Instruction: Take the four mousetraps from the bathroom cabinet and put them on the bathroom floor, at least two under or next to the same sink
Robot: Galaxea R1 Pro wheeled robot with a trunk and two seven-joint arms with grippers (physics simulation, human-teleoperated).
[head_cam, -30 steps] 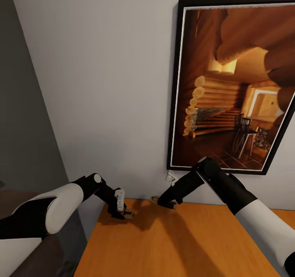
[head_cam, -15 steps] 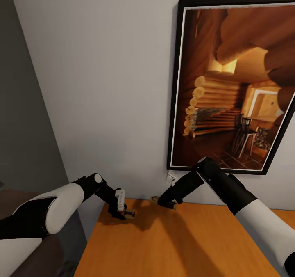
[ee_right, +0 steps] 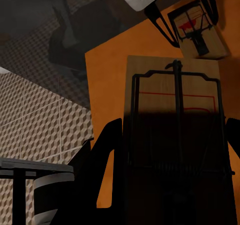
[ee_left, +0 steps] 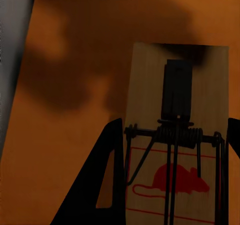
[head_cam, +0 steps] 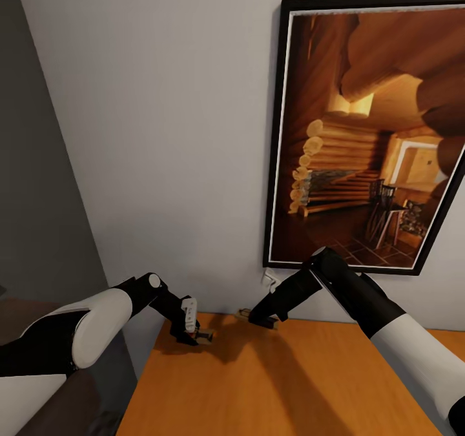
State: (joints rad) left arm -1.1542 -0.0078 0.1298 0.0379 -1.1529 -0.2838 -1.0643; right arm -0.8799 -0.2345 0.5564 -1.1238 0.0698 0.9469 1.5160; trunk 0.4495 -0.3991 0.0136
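Two mousetraps are held above the back of the orange-brown cabinet point(head_cam: 290, 384) top. My left gripper point(head_cam: 194, 334) is shut on one mousetrap point(head_cam: 205, 336) near the cabinet's left edge. In the left wrist view this mousetrap point(ee_left: 150, 85), with a red mouse print, sits between the black fingers point(ee_left: 102, 185) of the left gripper point(ee_left: 175, 125). My right gripper point(head_cam: 261, 321) is shut on the other mousetrap point(head_cam: 244, 313) by the wall. In the right wrist view the right gripper point(ee_right: 175, 125) flanks that mousetrap point(ee_right: 170, 80), with the left one's mousetrap point(ee_right: 200, 32) beyond. Bathroom floor point(ee_right: 45, 120) shows beside the cabinet.
A large framed picture point(head_cam: 368, 139) of a log cabin hangs on the grey wall just behind the cabinet. A white part of my right gripper sits below the frame's corner. A dark part of my own body shows over the tiles beside the cabinet.
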